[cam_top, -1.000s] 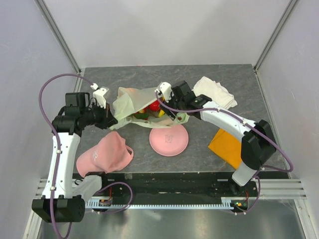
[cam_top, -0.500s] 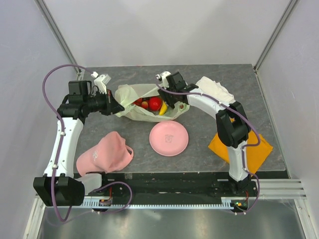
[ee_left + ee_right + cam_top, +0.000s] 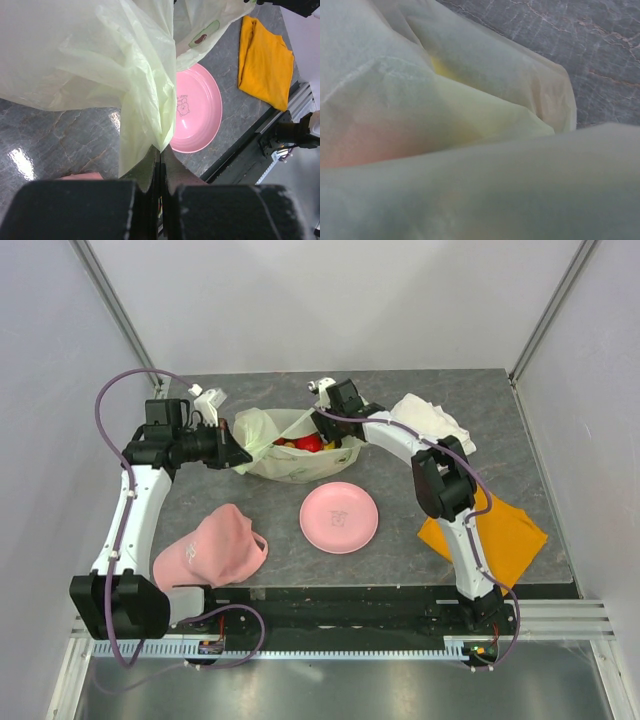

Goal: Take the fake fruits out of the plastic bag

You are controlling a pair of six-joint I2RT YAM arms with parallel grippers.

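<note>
Currently the left gripper [image 3: 160,152] is pinched fully together on a fold of the plastic bag [image 3: 75,55], with film trapped between its fingers; judged purpose is to lift the rim so the mouth gapes toward the other arm. The right gripper [image 3: 322,428] reaches into that mouth by the fake fruits [image 3: 309,443]; its jaws are partly open and closing; its wrist view shows mostly film, so any hold cannot be told. Fruits lie inside the bag, with the pink plate [image 3: 339,517] just in front
</note>
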